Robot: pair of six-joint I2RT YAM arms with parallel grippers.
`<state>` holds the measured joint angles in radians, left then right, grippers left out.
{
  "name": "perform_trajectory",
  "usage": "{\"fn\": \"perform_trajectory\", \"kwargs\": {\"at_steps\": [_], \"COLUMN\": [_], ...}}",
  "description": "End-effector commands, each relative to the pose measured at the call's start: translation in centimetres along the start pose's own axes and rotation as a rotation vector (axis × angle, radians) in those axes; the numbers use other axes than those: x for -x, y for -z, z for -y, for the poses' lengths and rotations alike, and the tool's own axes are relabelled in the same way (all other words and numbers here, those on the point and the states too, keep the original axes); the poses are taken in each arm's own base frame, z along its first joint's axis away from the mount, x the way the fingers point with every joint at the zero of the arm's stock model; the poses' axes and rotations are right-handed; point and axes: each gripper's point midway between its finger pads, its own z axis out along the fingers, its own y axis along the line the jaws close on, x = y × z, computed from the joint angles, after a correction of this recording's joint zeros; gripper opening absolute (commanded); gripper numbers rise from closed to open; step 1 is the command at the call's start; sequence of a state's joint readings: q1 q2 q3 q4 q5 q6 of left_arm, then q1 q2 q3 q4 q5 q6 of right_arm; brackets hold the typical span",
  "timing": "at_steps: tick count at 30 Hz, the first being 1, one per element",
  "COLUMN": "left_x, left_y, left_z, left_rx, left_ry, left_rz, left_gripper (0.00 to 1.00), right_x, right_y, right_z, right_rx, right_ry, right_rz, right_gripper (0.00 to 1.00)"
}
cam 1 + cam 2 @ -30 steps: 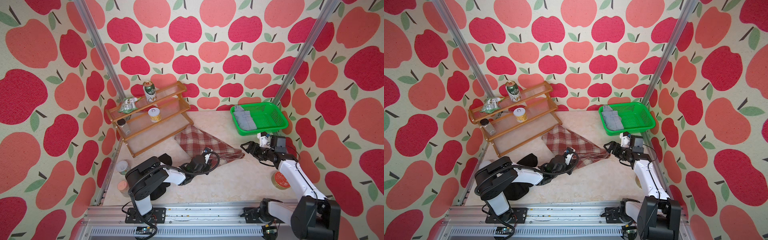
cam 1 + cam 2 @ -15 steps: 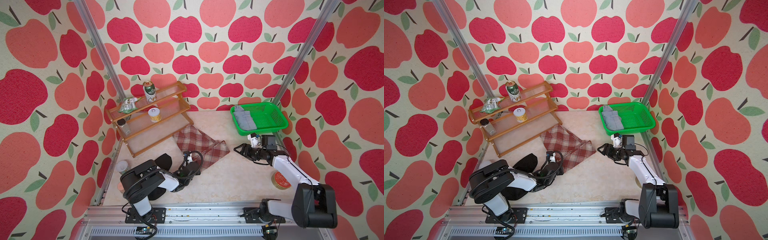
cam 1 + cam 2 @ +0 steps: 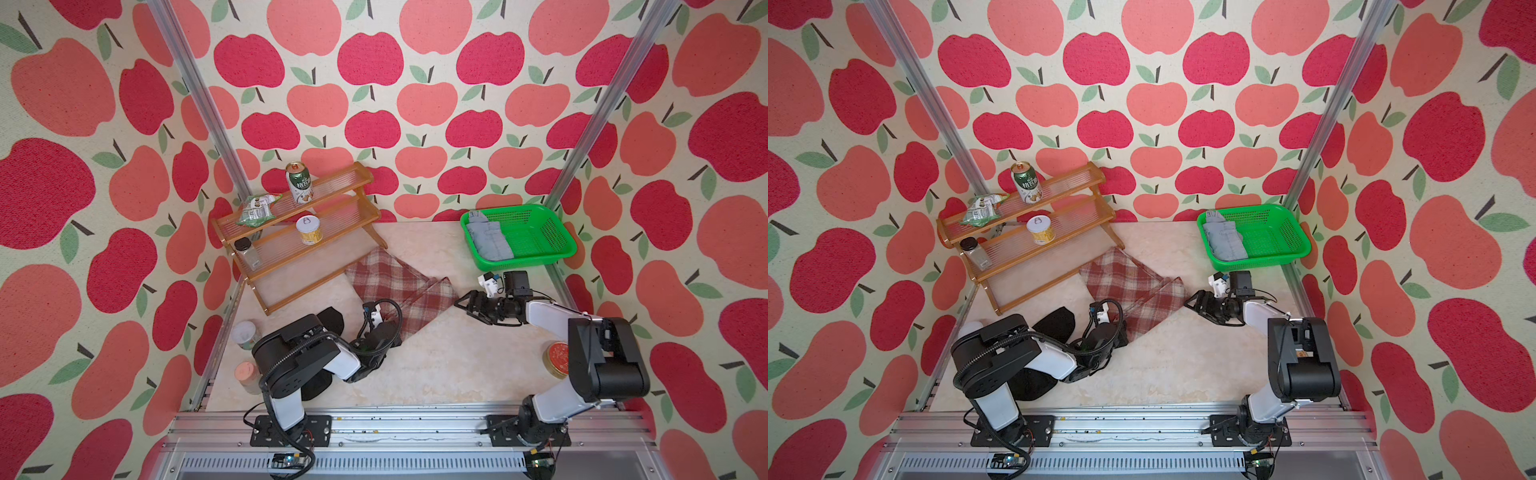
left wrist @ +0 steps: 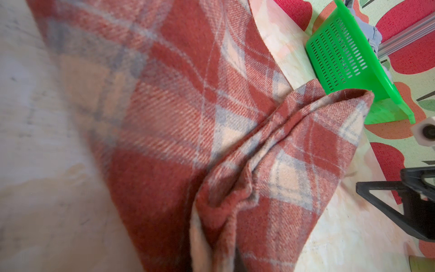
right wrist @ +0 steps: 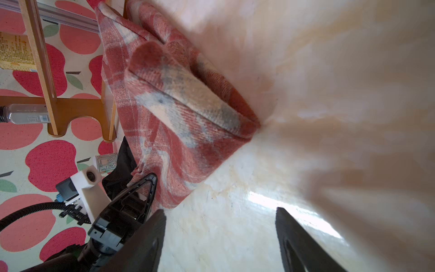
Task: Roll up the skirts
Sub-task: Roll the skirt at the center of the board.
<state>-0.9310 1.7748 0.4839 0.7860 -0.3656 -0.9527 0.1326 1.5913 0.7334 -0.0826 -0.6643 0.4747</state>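
Observation:
The plaid skirt (image 3: 399, 286) (image 3: 1133, 291) lies partly folded on the table in front of the shelf. My left gripper (image 3: 390, 322) (image 3: 1121, 328) is shut on its near corner; in the left wrist view the plaid skirt (image 4: 211, 117) hides the jaws. My right gripper (image 3: 463, 309) (image 3: 1190, 309) (image 5: 219, 240) stands open and empty over bare table, just right of the plaid skirt (image 5: 176, 117). The black skirt (image 3: 332, 320) (image 3: 1059, 324) lies bunched under my left arm. The rolled denim skirt (image 3: 488, 241) (image 3: 1225, 241) rests in the green basket (image 3: 536, 257) (image 3: 1266, 259).
A wooden shelf (image 3: 332, 216) at the back left holds a can (image 3: 299, 183), a tin (image 3: 309, 230), a jar and a snack bag. Two lidded jars (image 3: 245, 334) stand at the left edge. A red-lidded tin (image 3: 557, 359) sits beside my right arm.
My left gripper has dragged the plaid skirt's corner toward the near left, so the cloth is folded narrower. The right gripper has followed it leftward, still open.

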Motion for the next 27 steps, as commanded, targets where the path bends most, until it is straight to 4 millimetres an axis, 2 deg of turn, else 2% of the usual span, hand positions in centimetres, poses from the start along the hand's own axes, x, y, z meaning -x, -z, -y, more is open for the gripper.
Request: {"fn": "perform_trajectory", "kwargs": {"at_steps": [1, 6, 12, 14, 15, 17, 23, 25, 26, 27], "left_x": [-1.5, -1.4, -1.1, -1.1, -1.1, -1.3, -1.3, -1.3, -1.1, -1.0], "left_y": [-0.3, -0.2, -0.1, -0.1, -0.1, -0.2, -0.2, -0.2, -0.1, -0.1], "left_z": [-2.5, -2.2, -2.1, -2.2, -2.3, -2.2, -2.4, -2.5, -2.5, -2.4], "left_rx": [0.087, 0.082, 0.09, 0.091, 0.092, 0.09, 0.098, 0.1, 0.1, 0.097], "left_ry": [-0.03, -0.039, -0.065, -0.062, -0.061, -0.07, -0.091, -0.092, -0.093, -0.096], "left_rz": [-0.068, -0.074, -0.076, -0.079, -0.081, -0.091, -0.108, -0.114, -0.115, -0.117], "left_gripper": [0.05, 0.05, 0.05, 0.05, 0.06, 0.11, 0.17, 0.19, 0.23, 0.32], "right_x": [1.0, 1.2, 2.5, 2.7, 2.8, 2.7, 3.6, 4.0, 4.2, 4.3], "right_y": [-1.4, -3.1, -4.9, -5.6, -5.9, -6.5, -7.3, -7.3, -7.3, -7.2], "right_z": [-0.7, 0.5, 1.0, 1.2, 1.3, 1.6, 0.8, 0.3, 0.0, -0.3], "right_rx": [0.053, -0.015, -0.006, 0.013, 0.018, 0.025, 0.073, 0.084, 0.088, 0.091], "right_ry": [0.003, 0.004, -0.026, -0.039, -0.046, -0.056, -0.05, -0.045, -0.041, -0.04], "right_rz": [-0.003, -0.021, -0.023, -0.025, -0.028, -0.029, -0.011, -0.003, 0.0, 0.0], "right_gripper": [0.76, 0.71, 0.65, 0.59, 0.51, 0.44, 0.43, 0.37, 0.3, 0.21]}}
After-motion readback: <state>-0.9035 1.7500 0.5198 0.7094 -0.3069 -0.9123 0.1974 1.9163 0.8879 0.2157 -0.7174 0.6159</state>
